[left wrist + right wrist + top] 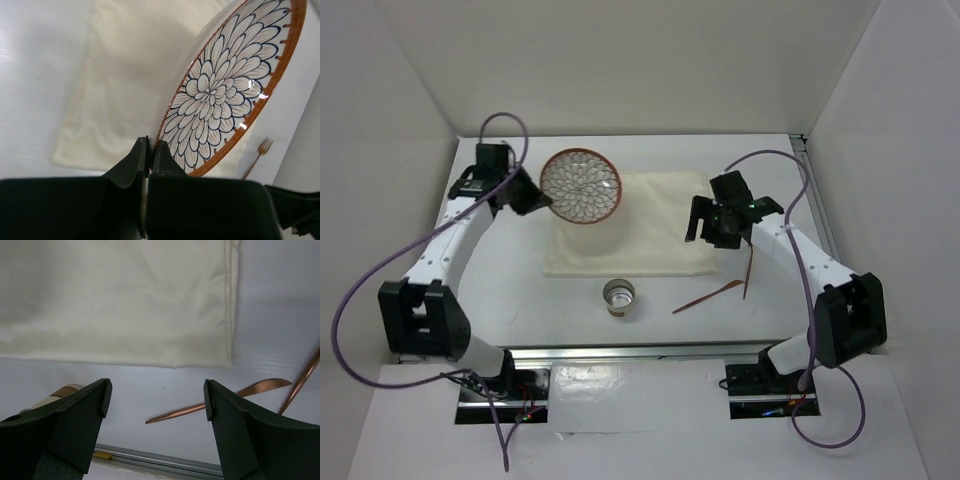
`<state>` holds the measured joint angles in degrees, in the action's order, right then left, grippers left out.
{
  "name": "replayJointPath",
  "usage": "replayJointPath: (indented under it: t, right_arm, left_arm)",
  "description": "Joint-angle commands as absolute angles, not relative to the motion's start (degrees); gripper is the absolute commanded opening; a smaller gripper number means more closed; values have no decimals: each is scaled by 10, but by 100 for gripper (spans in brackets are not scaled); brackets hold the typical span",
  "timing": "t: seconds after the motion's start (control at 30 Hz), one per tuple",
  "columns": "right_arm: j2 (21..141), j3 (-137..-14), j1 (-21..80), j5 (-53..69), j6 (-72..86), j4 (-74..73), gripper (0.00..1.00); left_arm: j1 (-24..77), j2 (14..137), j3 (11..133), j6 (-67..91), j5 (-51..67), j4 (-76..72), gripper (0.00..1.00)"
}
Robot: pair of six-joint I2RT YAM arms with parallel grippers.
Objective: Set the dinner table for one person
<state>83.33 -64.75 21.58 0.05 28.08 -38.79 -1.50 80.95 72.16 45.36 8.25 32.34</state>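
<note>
The tabletop (500,270) is big, flat and dull white, and it fills the floor of the white booth. A shiny metal rail (640,352) runs along its near edge. The left arm (445,245) is white with black joints. It goes up the left side, bends, and turns its wrist toward the middle. The right arm (800,255) leans in from the right side the same way. A soft cream cloth (660,230), shaped like a rectangle, lies flat in the middle of the tabletop. A round plate (581,186) with an orange rim and a blue petal pattern is tipped up steeply over the far left corner of the cloth. The left tool (535,195) is squeezed tight on the rim of the plate. I cannot tell if the low edge of the plate touches the cloth. The right tool (705,225) hangs over the right edge of the cloth with its black fingers (85,405) wide apart, and it holds nothing. A small round cup (619,297) stands near the cloth's near edge. Two thin copper pieces of cutlery (708,297) lie on the tabletop right of the cup. One of them is partly under the right arm. A copper fork (261,150) shows past the plate in the left wrist view.
</note>
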Motion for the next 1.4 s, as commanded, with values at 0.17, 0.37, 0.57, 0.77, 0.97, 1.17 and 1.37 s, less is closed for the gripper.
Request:
replayJointPath:
  t: [0.17, 0.37, 0.57, 0.77, 0.97, 1.17, 1.37]
  right_arm:
    - [712, -638, 164, -34, 329, -442, 86]
    - [643, -649, 153, -57, 323, -474, 86]
    - [637, -622, 153, -65, 323, -495, 86]
    - [631, -608, 153, -53, 323, -495, 86]
    - [647, -608, 153, 47, 238, -478, 86]
    - [689, -619, 342, 70, 277, -389, 86]
    - [794, -655, 496, -14, 322, -344, 93]
  left_arm:
    - [129, 1027, 883, 415, 199, 250, 0]
    - [149, 1118, 937, 401, 214, 251, 0]
    - [149, 1136, 890, 426, 229, 219, 0]
    - [155, 1158, 894, 426, 193, 262, 32]
    - [155, 1150, 906, 413, 146, 298, 80]
    - [155, 1069, 947, 421, 106, 368, 84]
    - [141, 954, 983, 406, 24, 437, 83]
